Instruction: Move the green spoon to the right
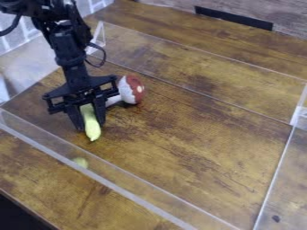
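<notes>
The green spoon [92, 126] shows as a yellow-green handle, lying about flat on the wooden table [204, 108] at the left. Its grey bowl end is hidden. My gripper [84, 108] comes down from the black arm above and is shut on the handle's far end. The gripper's black crossbar spreads out to either side just above the grip.
A white mushroom-like toy with a red cap [129, 90] lies just right of the gripper, close to the crossbar. Clear plastic walls [144, 193] fence the work area at the front, left and right. A yellow-green reflection [81, 163] shows in the front wall.
</notes>
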Robot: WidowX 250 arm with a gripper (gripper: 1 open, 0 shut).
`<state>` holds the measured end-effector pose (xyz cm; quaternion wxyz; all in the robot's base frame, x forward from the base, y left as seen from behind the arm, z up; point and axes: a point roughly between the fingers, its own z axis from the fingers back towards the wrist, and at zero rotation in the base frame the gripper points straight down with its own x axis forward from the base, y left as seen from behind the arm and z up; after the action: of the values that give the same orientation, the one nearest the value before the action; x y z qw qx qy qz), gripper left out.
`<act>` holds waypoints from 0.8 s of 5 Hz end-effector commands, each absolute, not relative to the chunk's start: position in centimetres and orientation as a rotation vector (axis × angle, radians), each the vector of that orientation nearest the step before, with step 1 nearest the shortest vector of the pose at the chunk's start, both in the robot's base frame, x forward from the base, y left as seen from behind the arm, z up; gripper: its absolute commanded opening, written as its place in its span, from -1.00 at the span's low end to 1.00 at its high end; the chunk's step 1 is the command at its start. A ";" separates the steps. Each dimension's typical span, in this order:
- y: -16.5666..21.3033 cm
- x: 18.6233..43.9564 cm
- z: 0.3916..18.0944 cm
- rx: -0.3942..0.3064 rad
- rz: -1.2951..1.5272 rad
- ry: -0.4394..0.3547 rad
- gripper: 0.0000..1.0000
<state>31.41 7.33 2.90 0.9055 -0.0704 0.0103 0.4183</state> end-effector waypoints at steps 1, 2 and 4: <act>8.3 32.4 4.2 -0.148 0.808 -0.020 -1.00; 8.4 32.5 4.2 -0.148 0.755 -0.010 -1.00; 6.0 35.0 8.5 -0.145 0.740 -0.066 -1.00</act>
<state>34.12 5.86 5.33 0.9278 -0.0675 0.0156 0.3665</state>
